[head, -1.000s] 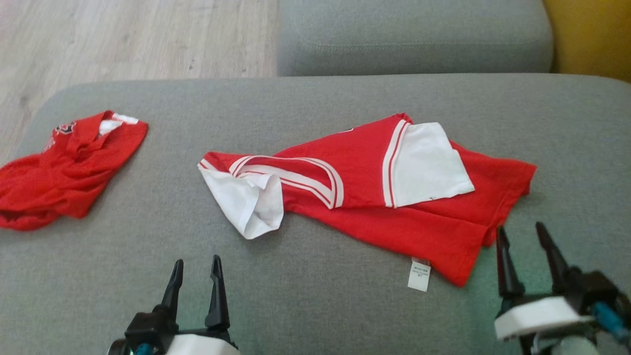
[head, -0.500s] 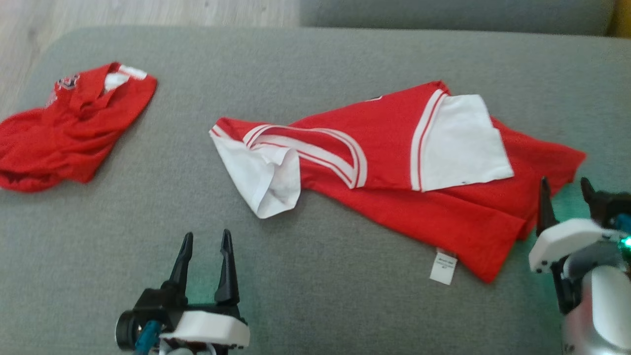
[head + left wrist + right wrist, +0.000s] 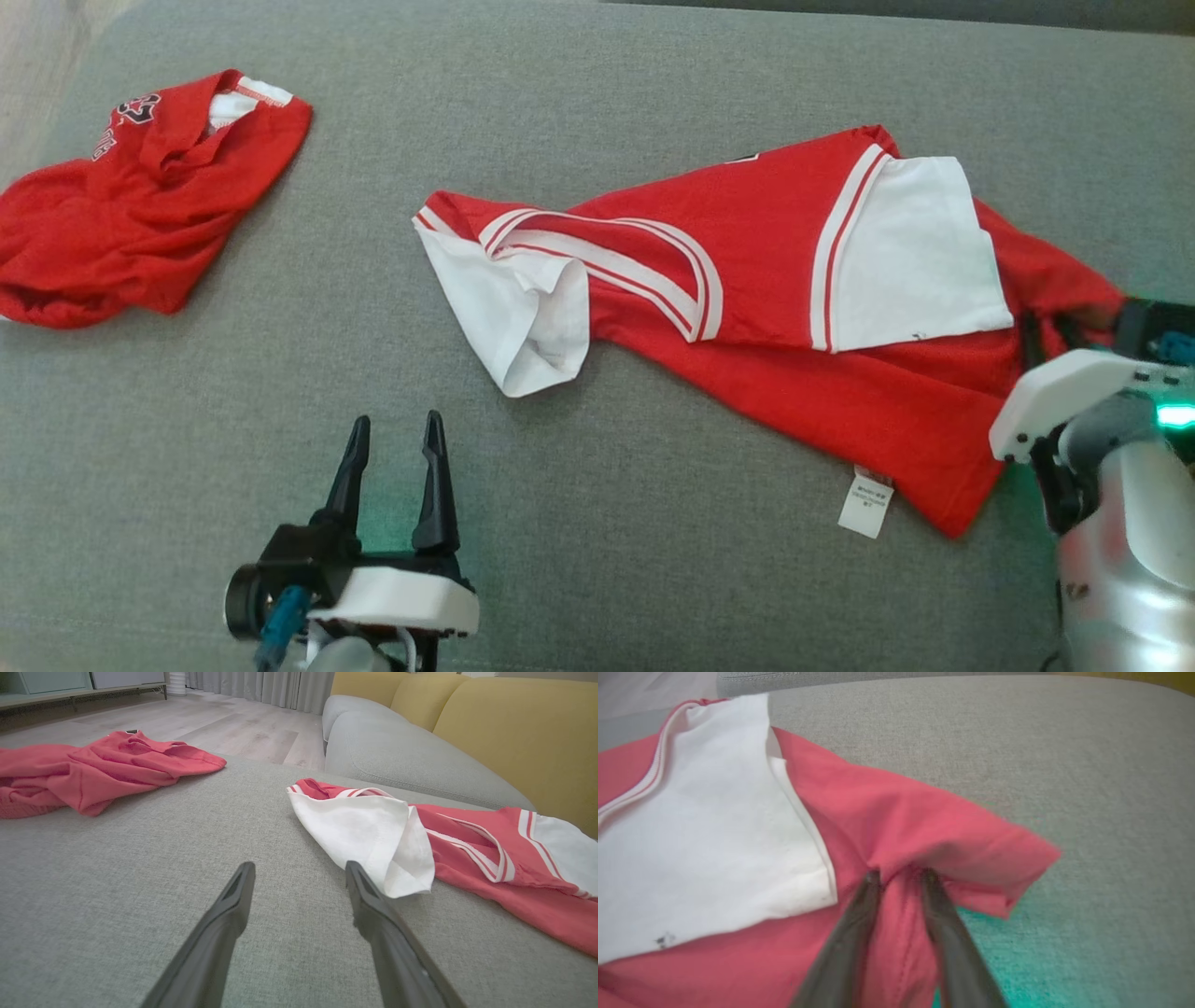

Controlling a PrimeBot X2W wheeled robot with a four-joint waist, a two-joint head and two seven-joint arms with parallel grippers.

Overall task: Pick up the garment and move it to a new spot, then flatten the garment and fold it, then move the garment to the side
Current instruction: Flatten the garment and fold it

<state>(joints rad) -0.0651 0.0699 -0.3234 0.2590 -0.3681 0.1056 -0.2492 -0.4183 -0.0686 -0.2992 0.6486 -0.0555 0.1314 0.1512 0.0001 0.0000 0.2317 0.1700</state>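
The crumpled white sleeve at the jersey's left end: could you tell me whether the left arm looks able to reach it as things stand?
Probably yes. The left gripper points towards the white sleeve with open jaws, and nothing but bare grey cushion lies between them.

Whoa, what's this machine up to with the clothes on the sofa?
A two-armed robot is working on clothes laid on a grey cushion. Its right gripper is pinching a fold of red cloth at the right-hand edge of a red and white jersey, which lies rumpled on the cushion, not yet lifted. Its left gripper hangs open above bare cushion near the jersey's white sleeve, holding nothing. A second red garment sits crumpled off to the left, untouched.
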